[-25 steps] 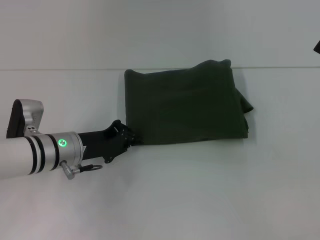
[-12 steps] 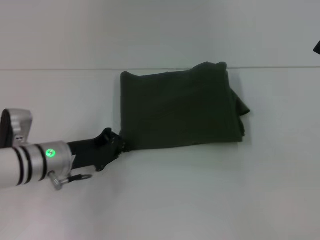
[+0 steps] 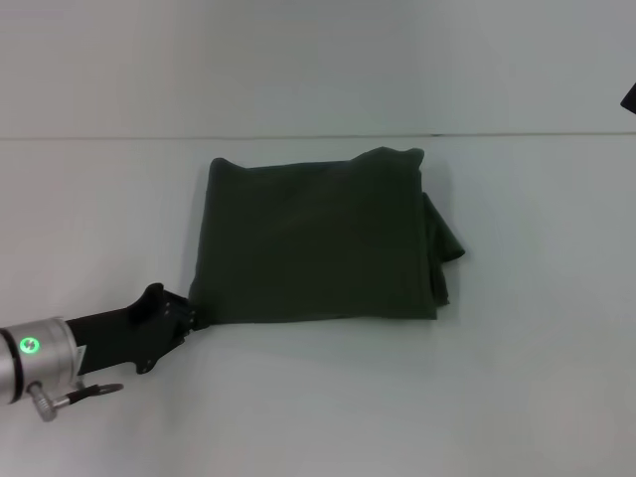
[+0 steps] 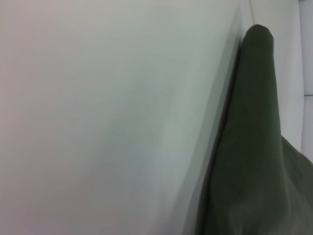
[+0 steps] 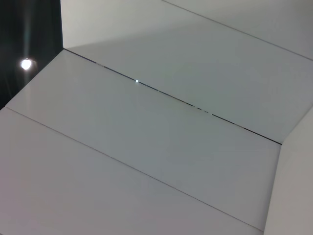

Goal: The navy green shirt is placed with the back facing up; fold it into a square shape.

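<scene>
The navy green shirt [image 3: 318, 243], folded into a rough rectangle with plain side up, lies flat on the white counter [image 3: 517, 378], slightly left of centre; extra layers protrude at its right edge. The left claw [image 3: 189, 316] meets the shirt's near-left corner, closed on the fabric there. In the left wrist view, a shirt fold [image 4: 254, 147] rises from the counter. The right claw is out of view.

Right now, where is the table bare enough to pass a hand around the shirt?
The table is bare right of the shirt, along the near edge, and behind it. The near-left corner is crowded: the left hand sits at the shirt's corner there. The right hand is out of view.
</scene>
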